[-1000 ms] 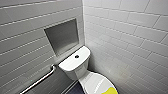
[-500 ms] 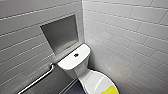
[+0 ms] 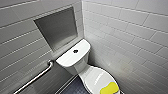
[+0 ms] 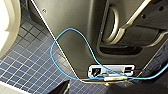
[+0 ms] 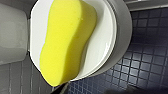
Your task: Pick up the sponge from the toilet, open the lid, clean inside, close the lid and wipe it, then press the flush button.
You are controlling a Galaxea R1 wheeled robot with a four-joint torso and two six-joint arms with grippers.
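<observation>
The white toilet (image 3: 75,58) stands in a tiled corner, with the round dark flush button (image 3: 75,51) in the middle of its tank cover. The oval lid (image 3: 93,76) is down. The yellow sponge (image 3: 109,88) lies on the lid's near end. The right wrist view looks at the sponge (image 5: 66,40) from close by; it rests free on the lid (image 5: 105,42) with nothing gripping it. In the left wrist view a strip of the white bowl (image 4: 7,27) shows beside dark blue floor tiles (image 4: 27,62).
A metal grab bar (image 3: 37,76) runs along the left wall below a recessed niche (image 3: 58,27). Tiled walls close in on the left and right of the toilet. A blue cable (image 4: 72,50) loops over the robot's dark body.
The head view shifts only slightly; the toilet and the sponge stay where they were.
</observation>
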